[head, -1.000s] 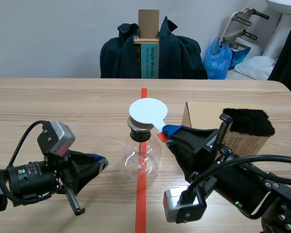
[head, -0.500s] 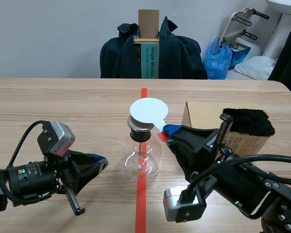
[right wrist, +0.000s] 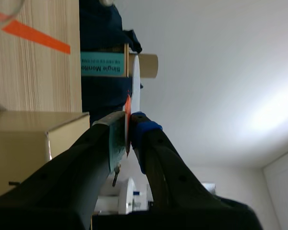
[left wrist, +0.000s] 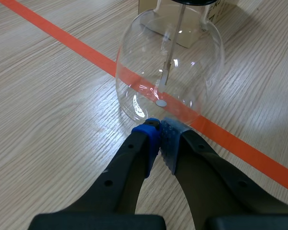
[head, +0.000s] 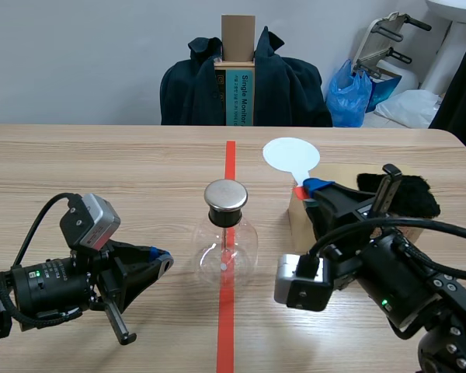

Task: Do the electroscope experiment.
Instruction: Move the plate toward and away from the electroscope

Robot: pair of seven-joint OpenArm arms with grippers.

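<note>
Electroscope (head: 227,247): clear glass globe, metal cap (head: 225,195).
Disc (head: 290,155): flat, white; now off cap.
Right end effector (head: 309,188): clamps Disc.
Left end effector (left wrist: 159,139): together.

An office-like test room: wooden table (head: 101,163), coat-draped chair (head: 190,89) and blue plastic bag (head: 349,95) against the plain far wall (head: 85,54).

In the scene view the right arm (head: 404,287) covers the near side of the cardboard box (head: 334,172) and the lower part of the black fur (head: 408,194) by it. In the left wrist view we get the glass flask (left wrist: 170,62) only up to its neck, the cap and most of the box behind it cut off by the picture's edge. The white disc (head: 290,155) shows only edge-on in the right wrist view, and its red handle is mostly buried between the pinching fingers of the right gripper (right wrist: 128,132).
</note>
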